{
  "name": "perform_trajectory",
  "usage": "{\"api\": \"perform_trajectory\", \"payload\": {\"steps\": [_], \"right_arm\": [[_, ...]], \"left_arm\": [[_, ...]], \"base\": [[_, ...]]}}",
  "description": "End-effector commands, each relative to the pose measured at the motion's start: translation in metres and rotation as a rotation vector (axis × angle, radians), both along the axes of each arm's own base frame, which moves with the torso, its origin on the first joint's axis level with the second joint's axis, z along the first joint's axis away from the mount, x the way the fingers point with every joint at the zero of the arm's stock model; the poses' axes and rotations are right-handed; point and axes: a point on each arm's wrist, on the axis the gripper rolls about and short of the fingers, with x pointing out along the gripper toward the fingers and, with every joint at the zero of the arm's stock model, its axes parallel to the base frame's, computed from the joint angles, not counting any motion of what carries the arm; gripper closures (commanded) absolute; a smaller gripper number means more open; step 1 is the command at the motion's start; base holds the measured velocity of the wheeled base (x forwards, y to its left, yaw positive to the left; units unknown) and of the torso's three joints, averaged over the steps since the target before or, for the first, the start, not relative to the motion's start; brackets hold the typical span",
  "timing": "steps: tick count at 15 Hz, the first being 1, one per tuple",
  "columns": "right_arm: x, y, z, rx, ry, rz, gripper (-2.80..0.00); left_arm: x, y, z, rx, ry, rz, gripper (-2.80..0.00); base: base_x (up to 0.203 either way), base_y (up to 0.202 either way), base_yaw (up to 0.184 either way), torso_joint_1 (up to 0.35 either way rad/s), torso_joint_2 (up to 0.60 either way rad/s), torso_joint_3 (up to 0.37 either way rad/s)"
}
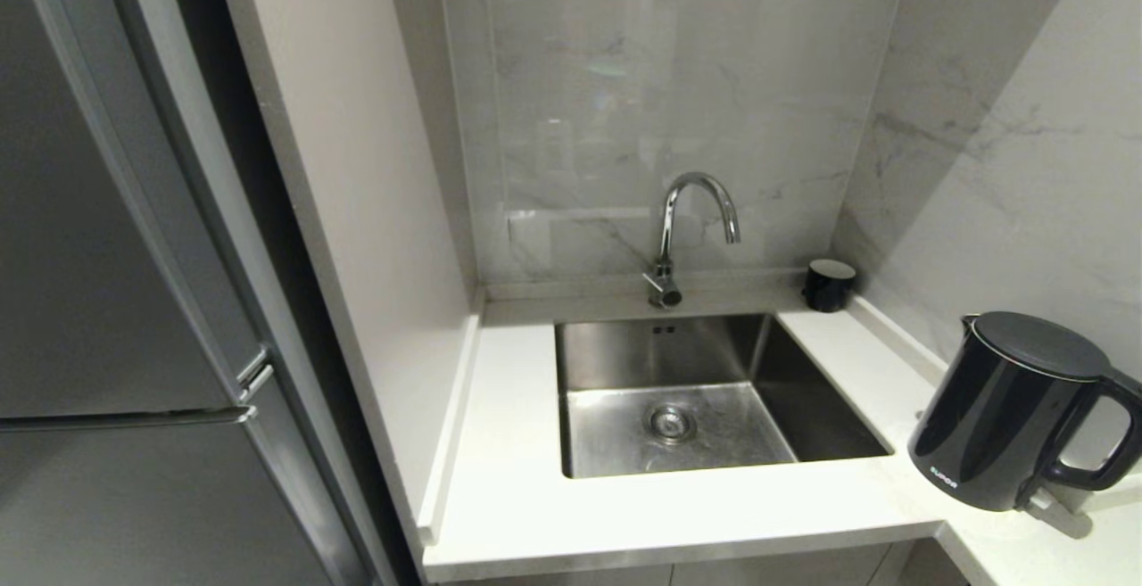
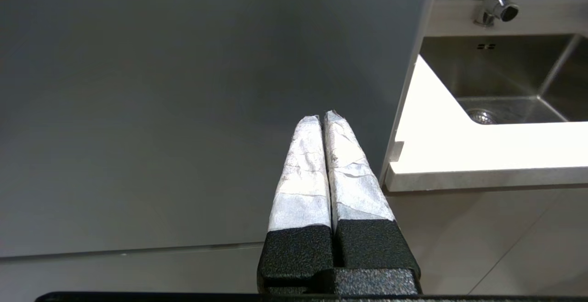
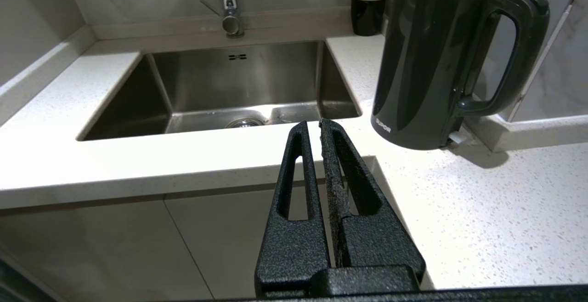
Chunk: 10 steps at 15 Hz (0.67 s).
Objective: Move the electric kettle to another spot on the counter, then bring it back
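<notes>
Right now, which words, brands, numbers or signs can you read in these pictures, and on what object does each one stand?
"SUPOR": white letters low on the side of the black kettle, readable in the right wrist view and the head view.
No other text shows on the small black cup, the tap or the sink.

From the wrist cameras I see my grippers. The left gripper (image 2: 324,114) has two long tapering fingers (image 2: 303,178) wrapped in creased white tape from the tips down most of their length; below the tape they are black with a rough, pebbled finish, seated on a black base block. The right gripper (image 3: 314,125) is bare black all over, the same grainy texture, each finger (image 3: 294,178) pierced by a long narrow slot. One inner face carries a rough dark pad strip. A black bar edges each view's bottom.
</notes>
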Motion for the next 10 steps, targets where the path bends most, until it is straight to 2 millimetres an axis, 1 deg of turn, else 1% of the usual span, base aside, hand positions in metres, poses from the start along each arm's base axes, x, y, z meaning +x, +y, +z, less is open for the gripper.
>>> {"api": "perform_trajectory", "payload": {"steps": [1,10], "right_arm": [[0.0001,0.0,0.0001,0.0,0.001,0.0,0.0],[0.0001,0.0,0.0001,0.0,0.001,0.0,0.0]], "left_arm": [[0.0001,0.0,0.0001,0.0,0.002,0.0,0.0],[0.0001,0.0,0.0001,-0.001,0.002,0.0,0.0]], "base": [[0.0,0.0,0.0,-0.118,0.28,0.169],[0.0,0.0,0.0,-0.132,0.33,0.189]]}}
